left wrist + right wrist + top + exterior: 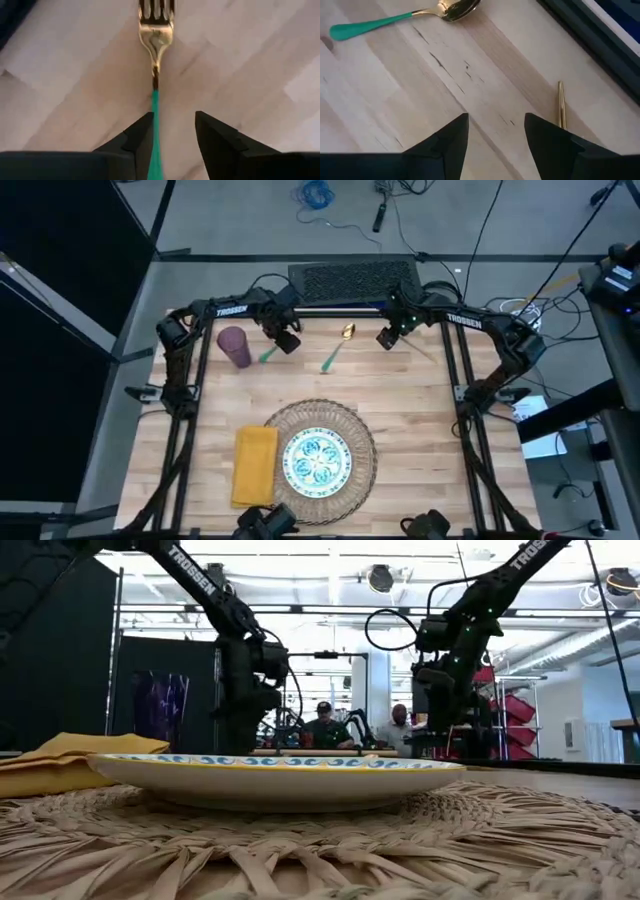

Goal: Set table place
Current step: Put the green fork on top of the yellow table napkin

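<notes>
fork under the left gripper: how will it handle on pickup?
Fork looks like rigid metal, so likely stiff. Its thin teal handle lies flat on the table, probably slippery and prone to pivot. Left gripper is open around the handle.

On the table (420, 395), the wicker mat (366, 442) lies toward the near edge, and the plate (317, 461) rests on it. The napkin (255, 465) lies just left of the plate, apparently overlapping the mat's left rim. Toward the far edge, the cup (234, 346) stands at far left. The fork (156, 35) lies just right of the cup, under the left gripper (288, 340), its handle between that gripper's parted fingers. The spoon (337, 348) lies right of the fork, and the right gripper (388, 336) hovers to the spoon's right.
</notes>
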{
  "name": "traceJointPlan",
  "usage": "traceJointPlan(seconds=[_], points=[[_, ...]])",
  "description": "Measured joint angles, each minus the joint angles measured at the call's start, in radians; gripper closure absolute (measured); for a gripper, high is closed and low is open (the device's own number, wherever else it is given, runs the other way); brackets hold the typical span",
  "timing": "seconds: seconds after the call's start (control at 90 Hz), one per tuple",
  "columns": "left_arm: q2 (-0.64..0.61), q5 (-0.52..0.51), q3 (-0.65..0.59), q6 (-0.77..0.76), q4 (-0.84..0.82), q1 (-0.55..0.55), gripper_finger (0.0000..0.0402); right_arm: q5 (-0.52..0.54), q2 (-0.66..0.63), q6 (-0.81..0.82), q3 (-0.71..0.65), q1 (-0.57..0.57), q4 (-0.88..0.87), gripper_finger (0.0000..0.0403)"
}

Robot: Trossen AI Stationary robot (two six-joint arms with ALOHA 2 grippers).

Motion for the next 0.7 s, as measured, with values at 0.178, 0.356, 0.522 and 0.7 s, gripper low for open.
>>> traceJointPlan(seconds=[0.178, 0.356, 0.522, 0.7], points=[[0.054, -0.015, 0.007, 0.006, 0.003, -0.001, 0.0274, 0.0, 0.0, -0.001, 0.0, 0.011, -0.005, 0.0222], [0.07, -0.017, 0.011, 0.021, -0.001, -0.001, 0.0274, 0.001, 0.0, -0.003, 0.0, 0.011, -0.005, 0.0222], [0.067, -0.039, 0.011, 0.064, -0.001, -0.004, 0.0287, 0.003, 0.0, -0.007, 0.0, 0.011, 0.007, 0.0222], [0.067, -0.066, 0.01, 0.147, 0.0, -0.017, 0.0377, 0.003, 0.0, -0.007, 0.0, 0.011, 0.009, 0.0222]])
